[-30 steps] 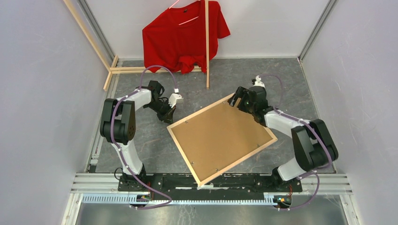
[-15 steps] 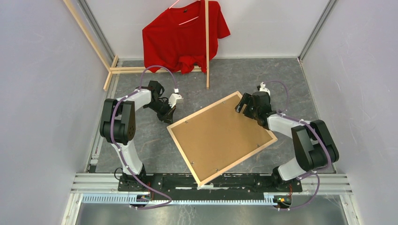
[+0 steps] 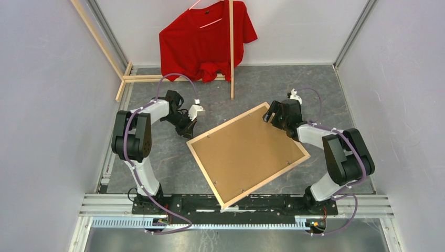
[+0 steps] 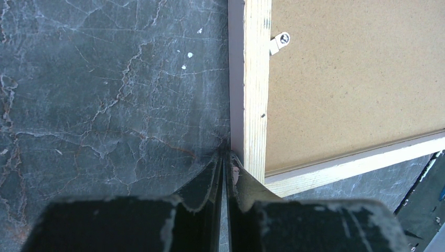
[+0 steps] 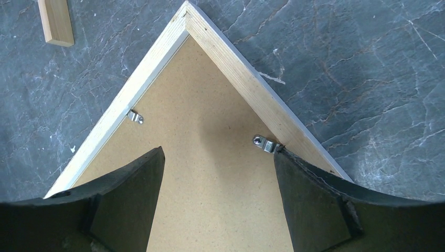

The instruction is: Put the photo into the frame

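The frame (image 3: 224,124) lies face-down on the desk (image 3: 315,89), turned diamond-wise between the arms, bare wood side up, with a brown backing board (image 3: 246,155) seated inside it. The photo is not visible in any view; whether it sits under the board cannot be told. The left gripper (image 4: 224,163) rests low on the desk at the frame's left corner. Its fingers are clenched together on nothing, with the tips touching or just beside the frame's white outer edge. The right gripper (image 5: 218,153) hovers over the far corner with its fingers spread wide and released, holding nothing. Small metal tabs (image 5: 266,144) sit at the board's margin on either side of that corner. Judgement: the step in hand concerns the backing and its tabs, with the left arm placed to brace the frame against sliding. The next move calls for a fine fingertip contact on one flat tab without pushing the frame across the desk.
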You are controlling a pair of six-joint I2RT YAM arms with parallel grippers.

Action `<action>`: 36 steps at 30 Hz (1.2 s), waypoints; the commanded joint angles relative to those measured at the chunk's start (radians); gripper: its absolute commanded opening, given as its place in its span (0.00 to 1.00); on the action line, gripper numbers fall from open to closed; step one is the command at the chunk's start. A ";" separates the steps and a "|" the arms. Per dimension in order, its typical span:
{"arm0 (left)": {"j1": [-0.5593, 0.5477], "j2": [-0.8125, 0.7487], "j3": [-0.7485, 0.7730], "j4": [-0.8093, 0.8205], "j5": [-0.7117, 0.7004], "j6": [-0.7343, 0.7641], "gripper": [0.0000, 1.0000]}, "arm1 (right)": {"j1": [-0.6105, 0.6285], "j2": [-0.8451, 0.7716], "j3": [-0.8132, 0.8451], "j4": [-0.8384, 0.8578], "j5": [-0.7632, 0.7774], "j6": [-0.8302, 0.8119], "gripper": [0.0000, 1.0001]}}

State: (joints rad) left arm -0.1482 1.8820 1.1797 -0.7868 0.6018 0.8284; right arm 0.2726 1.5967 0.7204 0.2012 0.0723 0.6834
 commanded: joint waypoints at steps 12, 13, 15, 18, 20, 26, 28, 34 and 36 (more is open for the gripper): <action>-0.007 -0.003 -0.038 -0.029 -0.059 0.043 0.12 | -0.010 0.050 0.037 0.022 0.021 0.056 0.81; -0.007 -0.003 -0.038 -0.028 -0.061 0.043 0.12 | -0.010 0.042 0.033 0.022 0.028 0.057 0.81; -0.007 -0.003 -0.038 -0.029 -0.062 0.044 0.12 | -0.008 0.021 0.023 0.019 0.040 0.057 0.81; -0.007 -0.001 -0.038 -0.029 -0.062 0.045 0.12 | -0.006 -0.027 -0.010 0.018 0.059 0.059 0.81; -0.007 0.000 -0.038 -0.028 -0.062 0.045 0.12 | 0.001 -0.064 -0.035 0.026 0.067 0.060 0.80; -0.007 0.002 -0.038 -0.029 -0.061 0.044 0.12 | 0.023 -0.083 -0.031 0.023 0.049 0.053 0.80; -0.007 0.001 -0.038 -0.029 -0.060 0.042 0.12 | 0.026 -0.068 -0.020 0.027 0.039 0.056 0.80; -0.007 -0.001 -0.039 -0.029 -0.062 0.043 0.12 | 0.027 -0.014 0.011 0.027 0.024 0.067 0.80; -0.007 -0.001 -0.038 -0.029 -0.062 0.044 0.12 | 0.028 0.002 0.018 0.027 0.024 0.067 0.80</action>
State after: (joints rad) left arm -0.1482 1.8782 1.1740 -0.7868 0.5957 0.8291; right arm 0.2974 1.5677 0.6937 0.2108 0.1001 0.7399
